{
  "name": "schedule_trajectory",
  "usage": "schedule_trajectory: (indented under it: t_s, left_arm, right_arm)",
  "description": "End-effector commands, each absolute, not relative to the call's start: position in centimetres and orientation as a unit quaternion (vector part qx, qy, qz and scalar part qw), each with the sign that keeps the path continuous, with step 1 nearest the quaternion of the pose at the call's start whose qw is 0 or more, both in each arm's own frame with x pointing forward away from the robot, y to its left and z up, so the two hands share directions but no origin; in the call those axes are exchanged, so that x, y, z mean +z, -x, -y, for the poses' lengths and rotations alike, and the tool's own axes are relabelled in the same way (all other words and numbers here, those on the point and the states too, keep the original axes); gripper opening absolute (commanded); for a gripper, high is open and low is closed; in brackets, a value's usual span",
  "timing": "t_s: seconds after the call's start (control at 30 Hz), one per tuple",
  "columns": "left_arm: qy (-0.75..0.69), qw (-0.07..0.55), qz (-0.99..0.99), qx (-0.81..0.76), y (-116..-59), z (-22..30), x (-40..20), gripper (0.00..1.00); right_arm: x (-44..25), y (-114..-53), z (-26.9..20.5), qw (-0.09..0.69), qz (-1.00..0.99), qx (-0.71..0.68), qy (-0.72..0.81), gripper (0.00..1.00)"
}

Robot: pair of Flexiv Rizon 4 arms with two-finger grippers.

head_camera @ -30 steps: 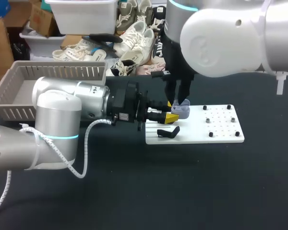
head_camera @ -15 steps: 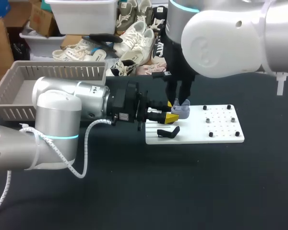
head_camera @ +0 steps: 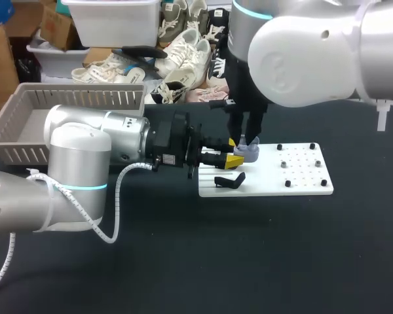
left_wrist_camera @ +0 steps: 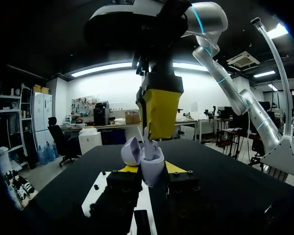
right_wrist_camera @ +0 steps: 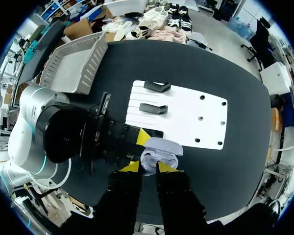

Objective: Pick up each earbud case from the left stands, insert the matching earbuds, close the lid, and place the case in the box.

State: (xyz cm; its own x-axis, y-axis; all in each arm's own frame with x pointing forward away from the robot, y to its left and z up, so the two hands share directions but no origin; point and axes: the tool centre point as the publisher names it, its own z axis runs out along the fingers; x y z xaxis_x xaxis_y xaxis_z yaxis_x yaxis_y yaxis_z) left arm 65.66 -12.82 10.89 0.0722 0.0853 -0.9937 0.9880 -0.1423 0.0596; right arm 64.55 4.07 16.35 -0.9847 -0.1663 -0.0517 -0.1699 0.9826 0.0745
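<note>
A lavender earbud case (head_camera: pixel 249 153) hangs with its lid open just above the left end of the white board (head_camera: pixel 301 171). My left gripper (head_camera: pixel 234 152) comes in level from the left and is shut on its body (left_wrist_camera: pixel 152 165); the lid (left_wrist_camera: pixel 131 151) stands up beside it. My right gripper (head_camera: pixel 248 139) points straight down over the case's open mouth. It is shut on a small pale earbud (left_wrist_camera: pixel 147 138) whose tip sits at the case's cavity. In the right wrist view the case (right_wrist_camera: pixel 161 148) lies just ahead of my right gripper (right_wrist_camera: pixel 148 167).
A black stand (head_camera: pixel 229 181) lies on the board's left end; the right wrist view shows two stands (right_wrist_camera: pixel 153 108). Small black pegs (head_camera: pixel 287 184) dot the board's right half. A grey basket (head_camera: pixel 26 121) sits at the far left of the table.
The right arm has edged slightly to the right above the case. The left arm and the case have kept still.
</note>
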Motion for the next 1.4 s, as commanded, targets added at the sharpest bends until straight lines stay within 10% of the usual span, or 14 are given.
schedule_trajectory:
  t_s: [0.03,1.0,1.07,1.4]
  left_arm:
    - [-0.573,0.456,-0.468,-0.495,-65.8,12.8,10.8,0.0]
    - [-0.573,0.456,-0.468,-0.495,-65.8,12.8,10.8,0.0]
    - [-0.573,0.456,-0.468,-0.495,-65.8,12.8,10.8,0.0]
    - [-0.573,0.456,-0.468,-0.495,-65.8,12.8,10.8,0.0]
  right_arm:
    - [16.2,-64.7,-4.1,0.023,-0.996,0.038,0.083,0.0]
    - [15.1,-65.1,-4.2,0.008,-0.996,0.025,0.089,0.0]
    - [15.1,-65.1,-4.2,0.007,-0.996,0.024,0.089,0.22]
    - [17.1,-64.4,-3.7,0.024,-0.996,0.028,0.085,0.69]
